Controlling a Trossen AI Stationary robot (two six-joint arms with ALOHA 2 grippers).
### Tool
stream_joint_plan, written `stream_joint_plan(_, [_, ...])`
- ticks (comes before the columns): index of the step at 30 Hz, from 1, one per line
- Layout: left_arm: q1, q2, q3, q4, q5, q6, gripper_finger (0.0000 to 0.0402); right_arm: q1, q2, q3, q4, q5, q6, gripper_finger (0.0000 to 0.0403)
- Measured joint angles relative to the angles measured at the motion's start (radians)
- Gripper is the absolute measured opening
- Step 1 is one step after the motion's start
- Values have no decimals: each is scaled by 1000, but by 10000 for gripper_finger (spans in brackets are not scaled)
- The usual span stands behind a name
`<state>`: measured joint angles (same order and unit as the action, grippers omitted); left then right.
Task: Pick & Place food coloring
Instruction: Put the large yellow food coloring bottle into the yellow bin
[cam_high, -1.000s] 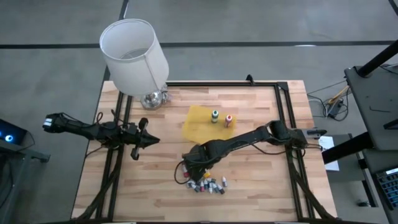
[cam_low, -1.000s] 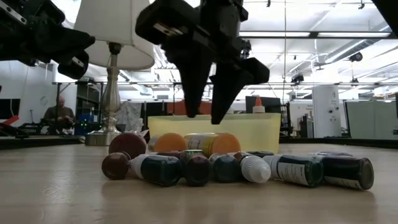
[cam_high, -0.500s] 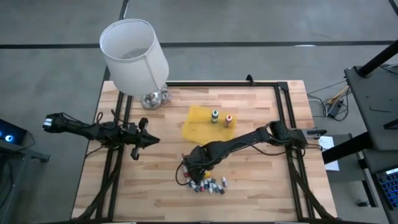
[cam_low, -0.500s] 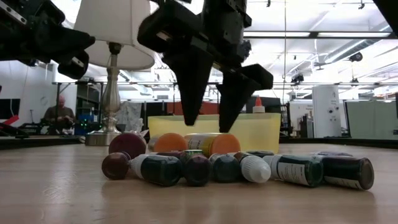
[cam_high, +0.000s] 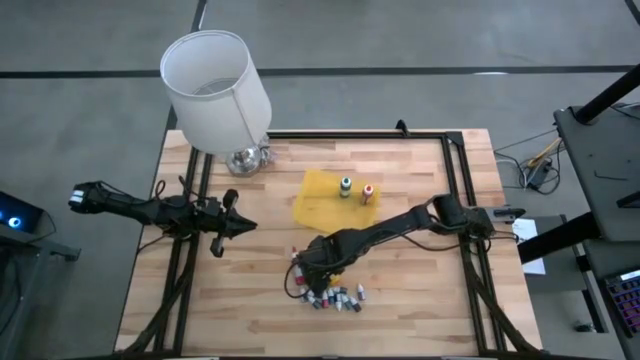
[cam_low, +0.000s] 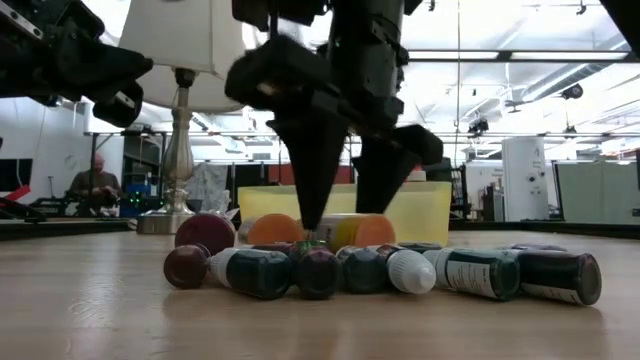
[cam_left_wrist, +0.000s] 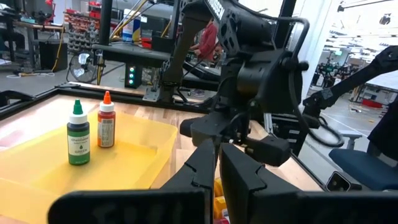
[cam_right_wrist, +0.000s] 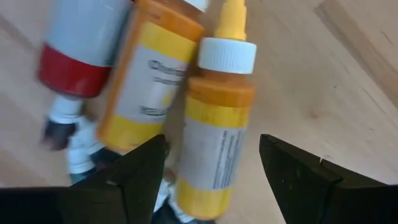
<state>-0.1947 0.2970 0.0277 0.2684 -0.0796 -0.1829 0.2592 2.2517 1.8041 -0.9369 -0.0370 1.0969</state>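
Observation:
Several food coloring squeeze bottles and tiny vials (cam_high: 335, 297) lie on their sides in a cluster near the table's near edge. In the right wrist view a red bottle (cam_right_wrist: 81, 53), a yellow-orange bottle (cam_right_wrist: 149, 81) and an orange bottle (cam_right_wrist: 217, 140) lie side by side. My right gripper (cam_right_wrist: 214, 171) is open, pointing down, its fingers on either side of the orange bottle; in the low view (cam_low: 340, 215) its tips are level with the bottle tops. A green bottle (cam_left_wrist: 78, 134) and an orange one (cam_left_wrist: 106, 121) stand upright in the yellow tray (cam_high: 318, 200). My left gripper (cam_high: 240, 225) waits at the table's left, shut.
A lamp with a white shade (cam_high: 215, 90) stands at the far left corner. The row of small vials (cam_low: 400, 270) lies in front of the bigger bottles. Black frame rails (cam_high: 460, 180) run along the table's sides. A person sits in the room beyond (cam_low: 95, 180).
My right gripper has come down toward the cluster of lying bottles, from just above them until its fingertips are level with their tops, staying open. The bottles have not moved.

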Motion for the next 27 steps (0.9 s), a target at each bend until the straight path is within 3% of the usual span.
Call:
stream_joint_plan(14, [0,0,0,0,0,0,0,0,8,-32,-47,2,3,226])
stream_joint_plan(27, [0,0,0,0,0,0,0,0,8,-33,-54,3,-30,139])
